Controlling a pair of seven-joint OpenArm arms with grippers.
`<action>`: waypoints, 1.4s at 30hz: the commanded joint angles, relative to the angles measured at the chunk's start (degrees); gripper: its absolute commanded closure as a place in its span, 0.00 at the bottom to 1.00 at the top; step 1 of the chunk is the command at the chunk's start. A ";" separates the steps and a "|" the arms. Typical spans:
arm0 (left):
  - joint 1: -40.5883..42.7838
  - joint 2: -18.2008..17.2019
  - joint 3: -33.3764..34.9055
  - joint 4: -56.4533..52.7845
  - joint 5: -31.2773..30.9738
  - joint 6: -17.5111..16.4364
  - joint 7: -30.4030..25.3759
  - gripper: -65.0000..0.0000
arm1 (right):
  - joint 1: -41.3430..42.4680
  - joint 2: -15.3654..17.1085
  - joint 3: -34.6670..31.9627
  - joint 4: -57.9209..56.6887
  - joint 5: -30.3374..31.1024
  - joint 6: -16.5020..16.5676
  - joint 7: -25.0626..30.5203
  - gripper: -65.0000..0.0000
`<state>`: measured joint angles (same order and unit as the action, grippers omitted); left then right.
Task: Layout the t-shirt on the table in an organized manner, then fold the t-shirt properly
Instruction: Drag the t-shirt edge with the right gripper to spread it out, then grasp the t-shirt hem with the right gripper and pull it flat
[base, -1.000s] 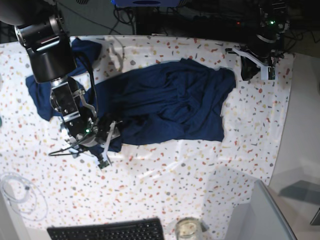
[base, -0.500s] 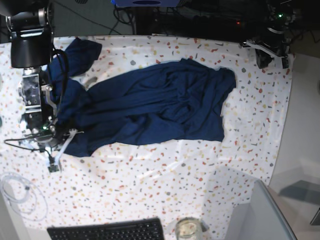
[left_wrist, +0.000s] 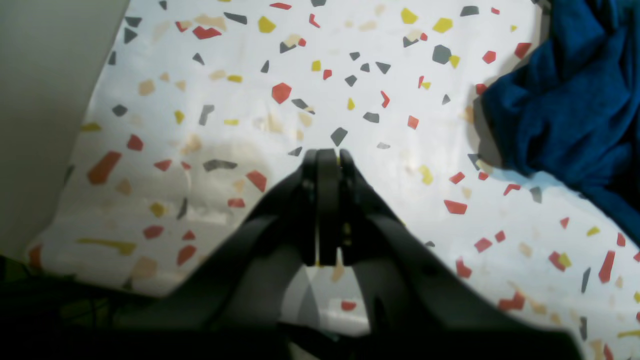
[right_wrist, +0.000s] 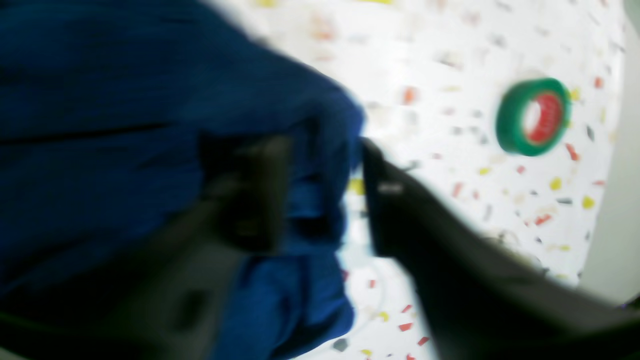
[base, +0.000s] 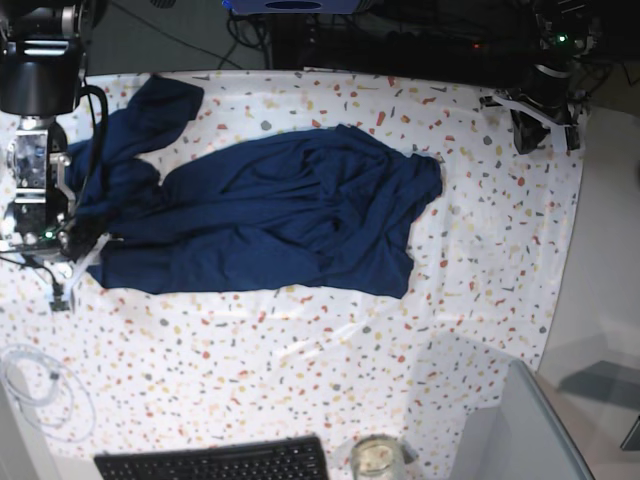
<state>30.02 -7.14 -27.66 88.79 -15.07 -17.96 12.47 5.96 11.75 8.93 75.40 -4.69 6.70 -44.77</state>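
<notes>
T-shirt (base: 270, 215) fabric, plain dark navy with no print or readable label, lies spread and wrinkled across the middle of the bench (base: 300, 360), which is covered in a white cloth flecked with red, orange, yellow and grey. One sleeve reaches toward the far left corner of the bench in the base view. No writing can be read anywhere in these views.

My right gripper (right_wrist: 320, 195) sits at the t-shirt's left edge in the base view. In the blurred right wrist view its jaws stand partly apart, with a fold of the navy cloth lying between them; I cannot tell whether they are pinching it or only straddling it. Beyond that edge of the t-shirt a green roll of tape (right_wrist: 532, 116) with a red inner ring lies on the bench, well apart from the cloth.

My left gripper (left_wrist: 324, 160) is pressed fully closed, its two dark fingers (left_wrist: 312, 200) meeting with nothing between them. It hangs over bare speckled cloth near the bench's far right corner in the base view, apart from the t-shirt, whose hem shows at the right edge of the left wrist view.

On the near side of the t-shirt, a black keyboard (base: 215, 462) and a glass jar (base: 376, 458) stand at the bench's edge, and a coil of clear cable (base: 35, 390) lies toward the near left.
</notes>
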 joint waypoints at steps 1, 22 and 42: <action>0.27 -0.64 -0.16 1.36 -0.36 0.07 -1.35 1.00 | 0.15 1.04 0.17 3.86 -0.45 -0.24 0.86 0.47; 0.00 1.38 0.63 3.56 -0.36 0.07 -1.35 1.00 | 18.70 -5.99 -21.10 -19.09 -0.28 -0.06 11.50 0.41; 2.20 0.94 -4.47 0.39 -0.36 0.07 -1.35 1.00 | 12.46 -9.86 -20.66 -11.18 -0.45 -0.15 8.86 0.42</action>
<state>31.86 -5.74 -31.81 88.27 -15.07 -17.98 12.53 16.12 1.50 -12.01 63.07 -4.73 7.05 -37.26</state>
